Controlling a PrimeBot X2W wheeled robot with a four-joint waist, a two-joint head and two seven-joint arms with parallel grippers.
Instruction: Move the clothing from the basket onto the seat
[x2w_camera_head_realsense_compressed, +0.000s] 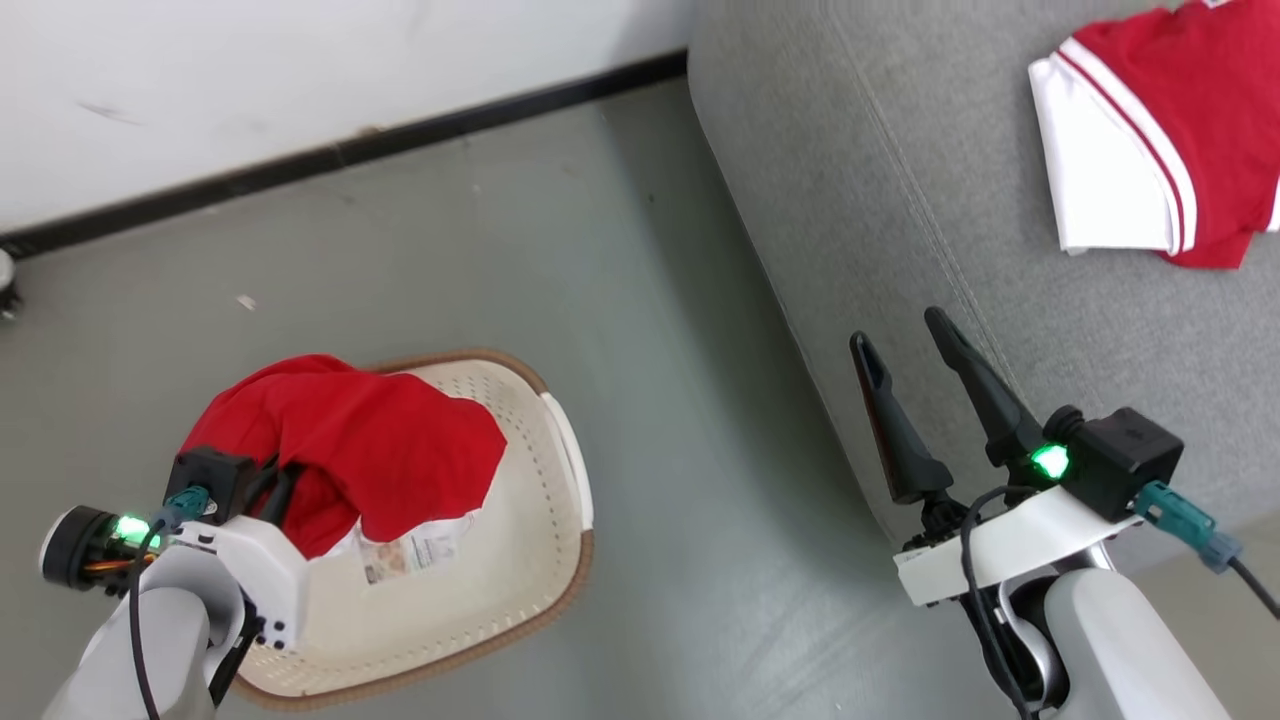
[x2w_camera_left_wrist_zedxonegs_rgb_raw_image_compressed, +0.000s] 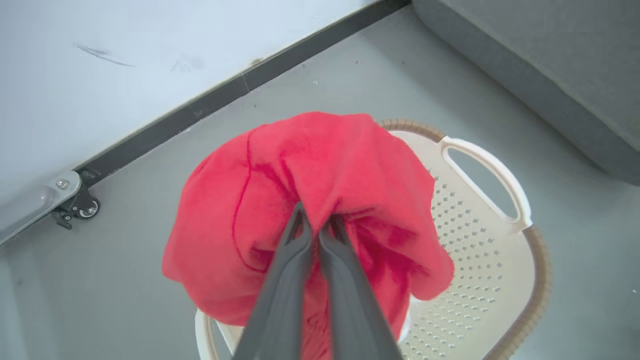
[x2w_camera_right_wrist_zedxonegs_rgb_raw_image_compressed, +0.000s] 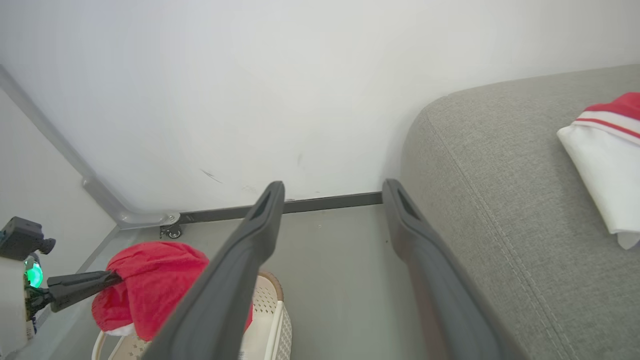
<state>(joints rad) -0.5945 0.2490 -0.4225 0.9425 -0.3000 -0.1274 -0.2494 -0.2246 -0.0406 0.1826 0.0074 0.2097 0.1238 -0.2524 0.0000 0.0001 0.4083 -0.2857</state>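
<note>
My left fingers (x2w_camera_left_wrist_zedxonegs_rgb_raw_image_compressed: 285, 280) pinch just a small fold of the red clothing (x2w_camera_left_wrist_zedxonegs_rgb_raw_image_compressed: 320, 170), which may slip out before the seat (x2w_camera_head_realsense_compressed: 850, 200) at two o'clock; my right fingers (x2w_camera_head_realsense_compressed: 890, 420) are wide and empty.

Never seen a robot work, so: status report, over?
Left gripper shut on red shorts, over laundry basket. Right gripper open, beside sofa cushion. Red-and-white top on cushion. Nothing seen in the way.

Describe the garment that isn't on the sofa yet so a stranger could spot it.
Left of the grey sofa, a cream basket stands on the floor. Over it, the left fingers pinch a red garment. Unlike the white-panelled top lying on the sofa, it hangs bunched, nearly all red.
</note>
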